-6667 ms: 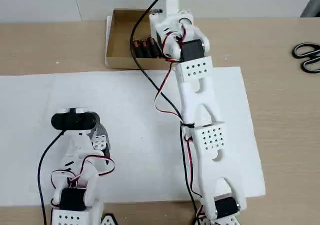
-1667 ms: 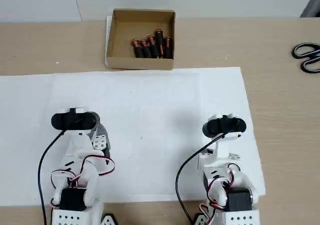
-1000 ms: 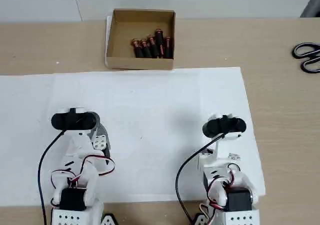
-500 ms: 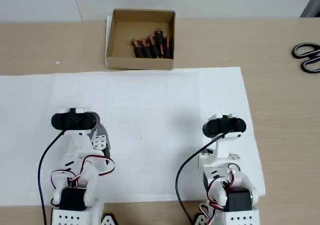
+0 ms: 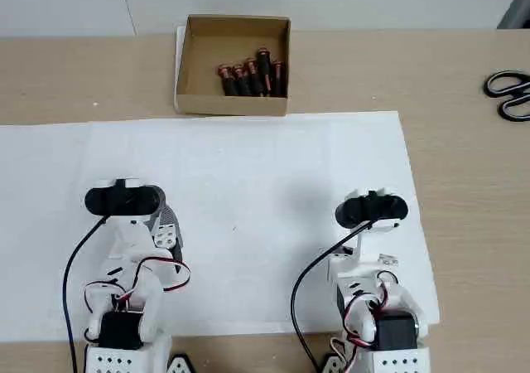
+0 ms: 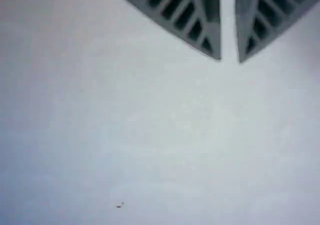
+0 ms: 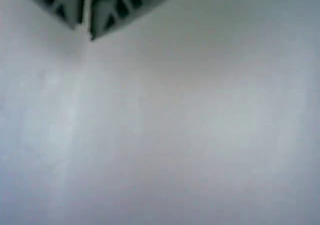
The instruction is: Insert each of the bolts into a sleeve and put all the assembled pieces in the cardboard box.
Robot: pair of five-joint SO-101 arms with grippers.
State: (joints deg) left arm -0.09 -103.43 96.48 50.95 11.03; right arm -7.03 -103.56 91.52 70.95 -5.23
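Looking down over the table, a row of assembled pieces lies inside the cardboard box; I'd judge the job finished. In the left wrist view, the left end effector hangs over the white sheet, pressed together bar a sliver and holding nothing. In the right wrist view, the right end effector is pressed together, also empty.
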